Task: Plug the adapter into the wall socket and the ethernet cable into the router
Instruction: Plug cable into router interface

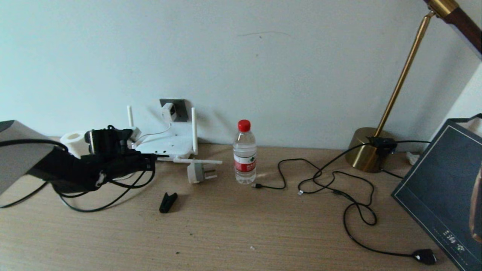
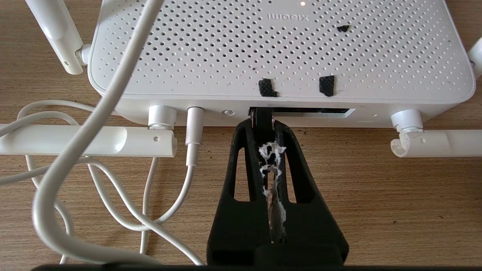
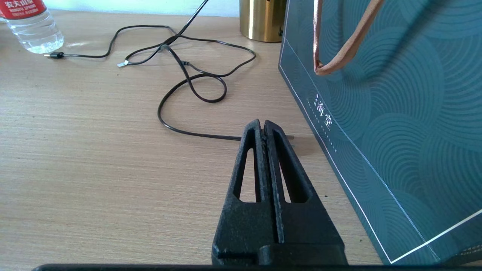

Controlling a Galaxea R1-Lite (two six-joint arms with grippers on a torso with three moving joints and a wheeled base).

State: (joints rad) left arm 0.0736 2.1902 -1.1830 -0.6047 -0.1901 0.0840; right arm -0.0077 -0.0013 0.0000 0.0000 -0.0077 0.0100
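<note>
Left wrist view: the ethernet cable's plug [image 2: 262,117] sits at the mouth of a dark slot in the router [image 2: 280,49], pinched between the closed fingers of the left gripper [image 2: 263,124]. In the head view, the adapter [image 1: 168,111] is seated in the wall socket [image 1: 177,109] at the router's twelve o'clock. A water bottle [image 1: 244,152], red-capped and nearly full as far as can be seen, stands at the router's three o'clock. The right gripper [image 3: 263,130], clamped on nothing, hovers over the table [image 3: 94,158] beside a dark gift bag [image 3: 395,113].
</note>
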